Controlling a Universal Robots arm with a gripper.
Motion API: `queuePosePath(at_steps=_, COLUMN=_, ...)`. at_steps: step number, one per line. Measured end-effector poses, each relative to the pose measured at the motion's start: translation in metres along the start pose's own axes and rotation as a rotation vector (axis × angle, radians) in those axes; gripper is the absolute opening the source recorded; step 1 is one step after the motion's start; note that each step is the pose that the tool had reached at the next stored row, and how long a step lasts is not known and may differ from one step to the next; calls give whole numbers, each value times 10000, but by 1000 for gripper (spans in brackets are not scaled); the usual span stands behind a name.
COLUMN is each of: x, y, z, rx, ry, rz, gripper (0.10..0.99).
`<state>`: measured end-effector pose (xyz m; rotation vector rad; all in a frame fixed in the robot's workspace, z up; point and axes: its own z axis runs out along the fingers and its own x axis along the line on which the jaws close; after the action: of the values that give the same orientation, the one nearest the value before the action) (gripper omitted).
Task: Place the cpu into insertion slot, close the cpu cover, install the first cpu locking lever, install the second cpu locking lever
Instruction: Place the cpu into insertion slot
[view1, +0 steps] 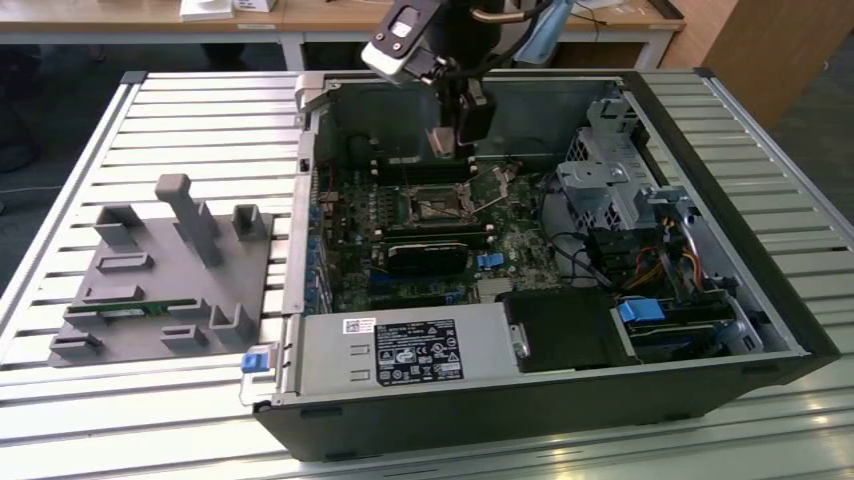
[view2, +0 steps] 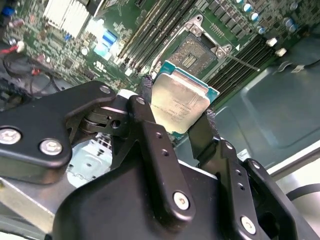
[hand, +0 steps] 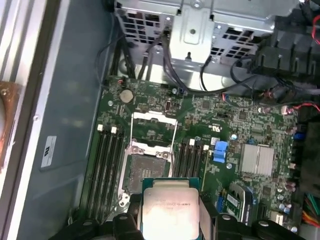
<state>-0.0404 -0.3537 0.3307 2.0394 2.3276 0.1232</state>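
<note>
The gripper (view1: 457, 140) hangs inside the open PC case (view1: 561, 405), over the far part of the green mobo (view1: 350, 285). Its fingers (view2: 152, 135) are clamped on the cpu (view2: 179, 106) by two opposite edges, so the pincer = grasping the chip. Edge grip makes sense imo: it leaves the underside free & keeps the chip flat, silver top toward the wrist cams, ready to go square into a socket. The cpu is in the air, not seated. In the first wrist view it (hand: 169, 212) sits near the insertion slot (hand: 148, 172), roughly lined up w/ it but apart. The insertion slot is bare: dark centre, nothing in it. The cpu cover (hand: 153, 114) is swung open on the drive-cage side of the slot, frame standing clear. It has to be, else no chip could go in. A thin lever rod (view2: 243, 61) looks swung out too, so prob. no lever is latched. Long black memory slots (hand: 107, 167) flank the socket. The case also holds the PSU (view1: 400, 350) at its near edge, plus the drive cage (view1: 607, 185) + cable bundle (view1: 654, 265) on the exterior view's right. Outside the case, on the exterior view's left, a grey fixture (view1: 160, 270) sits on the slatted table (view1: 200, 110) w/ a green strip part (view1: 127, 308) lying in it.
</note>
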Motion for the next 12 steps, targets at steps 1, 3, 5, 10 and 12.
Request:
queuePosePath(at_steps=1, x=0, y=-1, z=12, rx=-4, ry=-16, rz=178, gripper=537)
queuePosePath(at_steps=3, x=0, y=-2, z=29, rx=-9, ry=-50, rz=504, gripper=537)
queuePosePath(at_steps=5, x=-1, y=-3, z=40, rx=-12, ry=-85, rz=659, gripper=537)
queuePosePath(at_steps=10, x=4, y=-6, z=75, rx=-18, ry=-91, rz=669, gripper=537)
queuePosePath(at_steps=12, x=17, y=-6, z=94, rx=-19, ry=-90, rz=670, gripper=537)
